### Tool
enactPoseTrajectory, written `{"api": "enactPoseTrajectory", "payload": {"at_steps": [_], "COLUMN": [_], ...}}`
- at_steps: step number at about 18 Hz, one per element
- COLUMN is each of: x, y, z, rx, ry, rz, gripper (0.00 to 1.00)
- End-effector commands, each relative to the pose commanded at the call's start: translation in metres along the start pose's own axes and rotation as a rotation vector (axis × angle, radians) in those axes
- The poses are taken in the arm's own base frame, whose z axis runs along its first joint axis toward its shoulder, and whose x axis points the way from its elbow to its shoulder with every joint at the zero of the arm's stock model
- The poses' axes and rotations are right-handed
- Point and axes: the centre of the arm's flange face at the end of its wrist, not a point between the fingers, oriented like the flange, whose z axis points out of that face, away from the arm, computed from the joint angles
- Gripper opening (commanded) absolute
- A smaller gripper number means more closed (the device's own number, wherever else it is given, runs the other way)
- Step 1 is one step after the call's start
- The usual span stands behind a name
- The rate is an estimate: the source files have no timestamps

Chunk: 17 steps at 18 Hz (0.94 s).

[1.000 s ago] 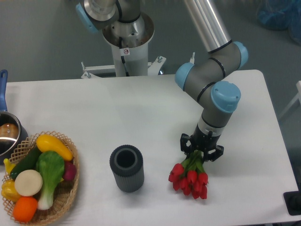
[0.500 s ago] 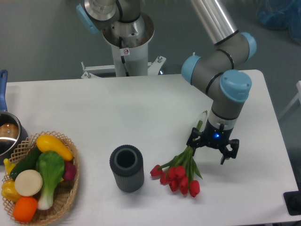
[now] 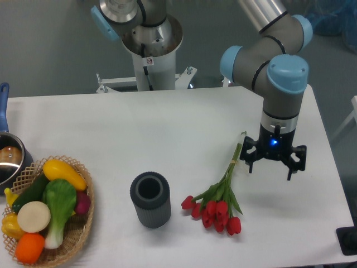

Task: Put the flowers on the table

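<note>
The flowers [image 3: 218,201], a tied bunch of red tulips with green stems, lie flat on the white table [image 3: 162,139], heads toward the front and stem ends pointing to the back right. My gripper [image 3: 272,162] is open and empty. It hangs above the table just right of the stem ends, apart from them. The dark ribbed vase [image 3: 149,199] stands upright and empty to the left of the flowers.
A wicker basket [image 3: 78,234] with toy vegetables sits at the front left. A pot [image 3: 10,159] with a blue handle is at the left edge. The robot base [image 3: 149,50] stands behind the table.
The gripper opened and let go of the flowers, then rose and moved right. The flowers dropped and now lie flat on the table.
</note>
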Motion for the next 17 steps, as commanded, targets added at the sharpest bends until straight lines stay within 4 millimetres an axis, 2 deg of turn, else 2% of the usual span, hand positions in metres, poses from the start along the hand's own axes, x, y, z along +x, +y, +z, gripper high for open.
{"api": "enactPoseTrajectory", "payload": {"at_steps": [3, 7, 11, 17], "x": [0.001, 0.000, -0.006, -0.014], "y": [0.013, 0.041, 0.074, 0.092], "z": [-0.004, -0.024, -0.058, -0.090], "rx": [-0.016, -0.042, -0.065, -0.071], "ry": [0.017, 0.023, 0.043, 0.023], "rz": [0.090, 0.208, 0.250, 0.261], "gripper": [1.00, 1.00, 1.00, 1.00]}}
